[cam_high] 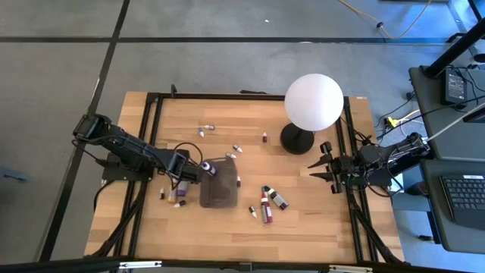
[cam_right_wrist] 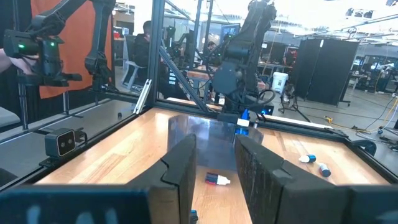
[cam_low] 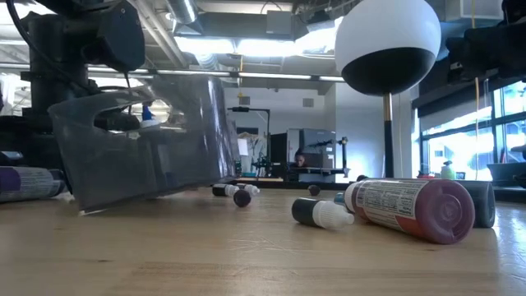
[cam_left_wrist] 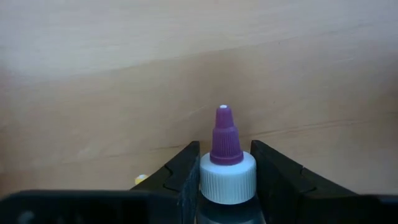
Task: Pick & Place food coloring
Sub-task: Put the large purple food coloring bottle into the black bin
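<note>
purple-tipped, white-collared, the dropper bottle sits between my left gripper's fingers, clamped at the neck as far as the wrist view lets me judge. from above, that gripper hangs at the near-left edge of the dark grey tray, and the low view shows the tray tipped up on one side rather than lying flat. that's my first worry: if i let go here the bottle may strike the raised wall and roll back out, or the arm may shove the tray further over.

just left of the tray a few small bottles lie near the arm; a careless swing could scatter them.

moving right, a loose cluster of bottles lies on the wood beside the tray, with the big red one on its side, round and ready to roll if nudged. more tiny ones are strewn toward the lamp.

far right, my right gripper waits at the table edge, fingers a narrow gap apart, holding nothing.
</note>
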Robot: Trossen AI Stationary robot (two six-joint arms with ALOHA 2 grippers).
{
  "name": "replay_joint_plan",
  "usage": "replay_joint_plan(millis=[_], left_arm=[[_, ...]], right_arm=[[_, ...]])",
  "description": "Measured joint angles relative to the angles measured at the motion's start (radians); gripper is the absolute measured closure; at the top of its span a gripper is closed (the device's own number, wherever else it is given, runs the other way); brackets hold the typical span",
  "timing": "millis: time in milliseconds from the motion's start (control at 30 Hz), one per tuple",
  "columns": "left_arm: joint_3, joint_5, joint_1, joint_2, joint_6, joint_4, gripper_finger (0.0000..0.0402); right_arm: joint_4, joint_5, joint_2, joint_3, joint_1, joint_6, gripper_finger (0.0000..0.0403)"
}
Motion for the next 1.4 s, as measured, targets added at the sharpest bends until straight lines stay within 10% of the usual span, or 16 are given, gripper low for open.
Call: replay_joint_plan(millis=[600,867,1200,1400], left_arm=[[0.139,-0.089,0.000,-0.032,0.140,-0.122,0.0281],[0.264,-0.294,-0.022,-0.168,0.341,-0.198,0.0281],[0.241,-0.857,-0.219,-0.267,0.841,0.196,0.0281],[0.028,-0.904,-0.244,-0.198,1.158,0.816,0.0276]], right_arm=[[0.000,0.000,0.000,0.000,0.000,0.000,0.0289],[0.002,0.000,0.000,0.000,0.000,0.000,0.0289],[0.001,0.000,0.000,0.000,0.000,0.000,0.0289],[0.003,0.000,0.000,0.000,0.000,-0.024,0.0289]])
